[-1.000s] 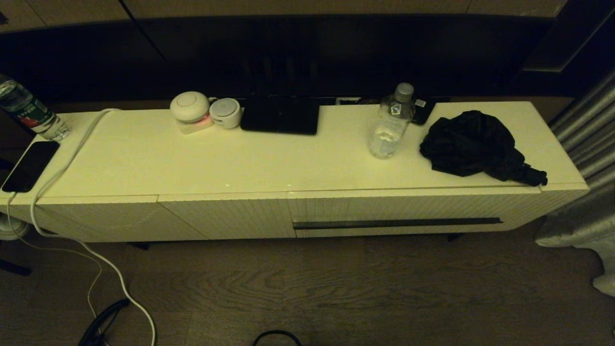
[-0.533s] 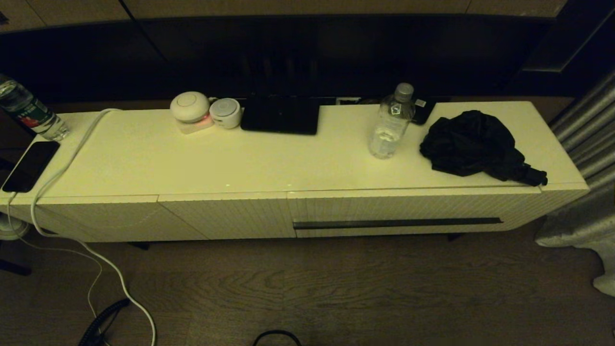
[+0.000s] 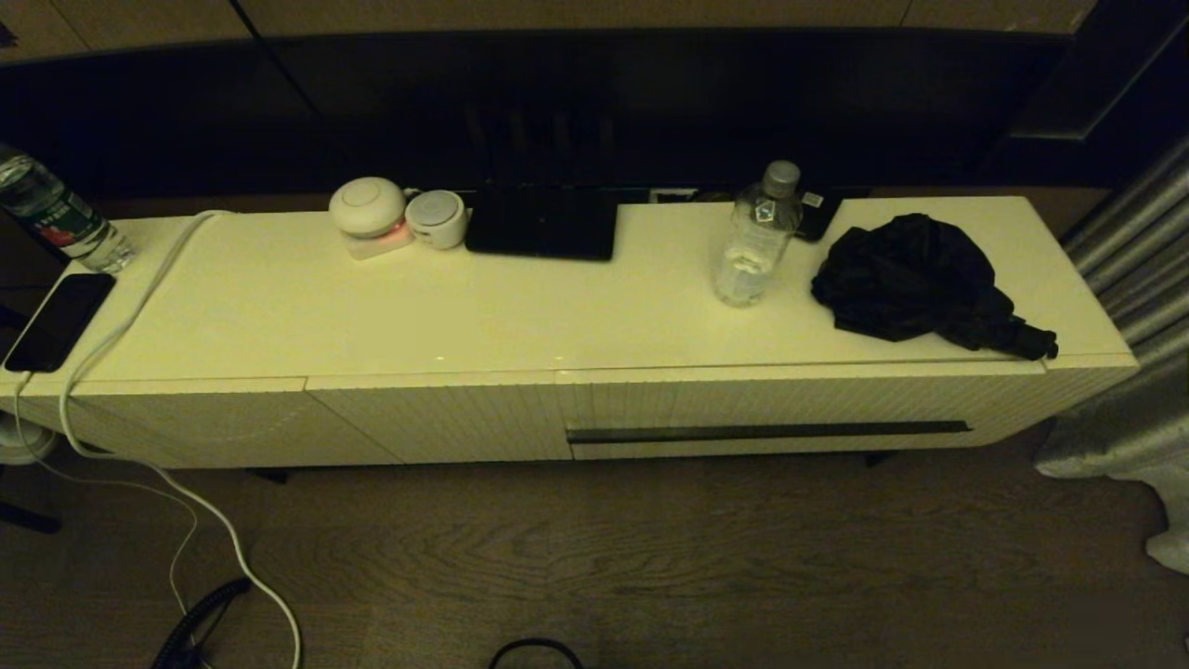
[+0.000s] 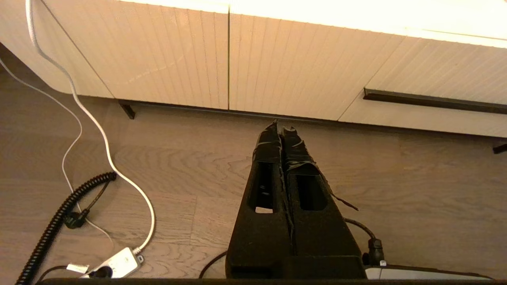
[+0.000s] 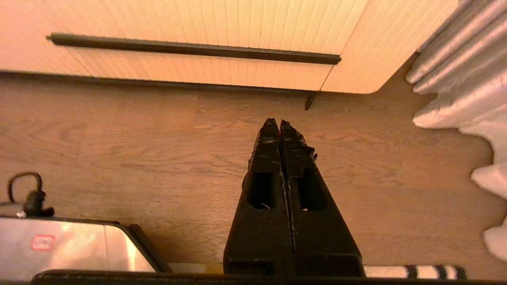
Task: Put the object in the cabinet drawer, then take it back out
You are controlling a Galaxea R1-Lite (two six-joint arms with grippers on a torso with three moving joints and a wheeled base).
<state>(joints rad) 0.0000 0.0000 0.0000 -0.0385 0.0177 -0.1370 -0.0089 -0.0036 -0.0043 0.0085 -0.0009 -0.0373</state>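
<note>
my left tool (image 4: 282, 128): two matte black tapering fingers, tips wrapped in wrinkled black tape with a loose strand, an oblong slot cut through each | my right tool (image 5: 279, 126): same black wedge pair, crinkled tape at tips, same slots | no markings visible

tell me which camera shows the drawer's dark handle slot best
The right wrist view: the handle slot runs end to end across the closed cabinet drawer, close and well lit. The head view shows it whole too, but dim. The left wrist view catches only one end.
</note>
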